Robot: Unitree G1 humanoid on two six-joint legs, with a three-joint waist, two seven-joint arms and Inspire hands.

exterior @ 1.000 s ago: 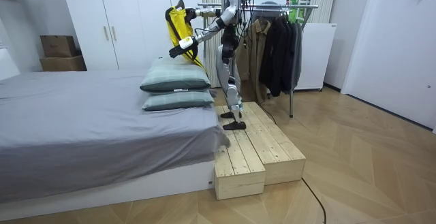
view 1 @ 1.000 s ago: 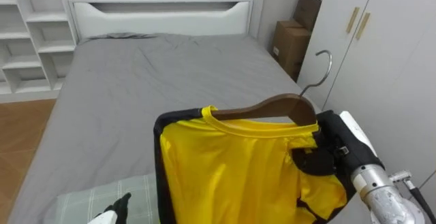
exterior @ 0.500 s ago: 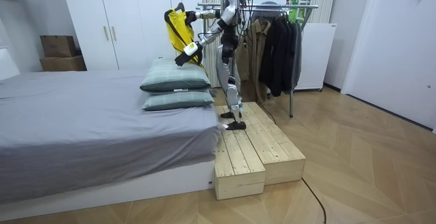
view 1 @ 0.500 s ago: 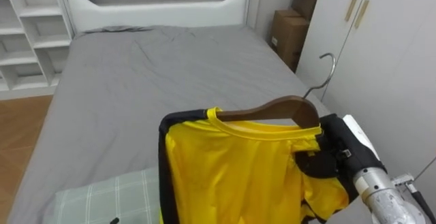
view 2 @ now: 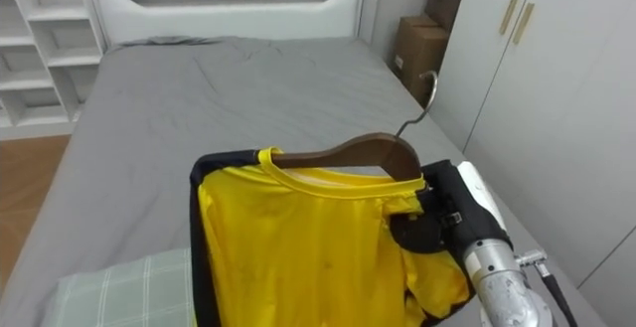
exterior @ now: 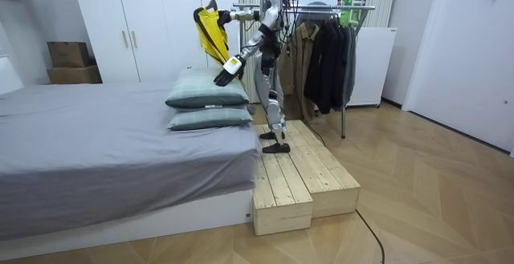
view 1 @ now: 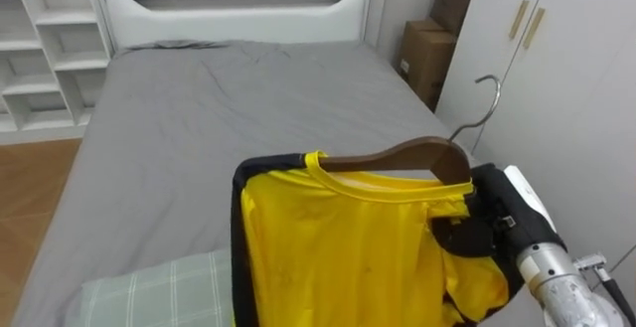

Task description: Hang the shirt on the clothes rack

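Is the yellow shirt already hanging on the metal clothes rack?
No, the yellow shirt sits on a brown wooden hanger held by the right hand.

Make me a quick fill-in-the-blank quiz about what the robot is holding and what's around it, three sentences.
The right hand grips a hanger carrying a ___ shirt.
Below the shirt lies a bed with a ___ cover.
In the room view, the robot stands on a ___ platform beside the bed.
Missing words: yellow; grey; wooden.
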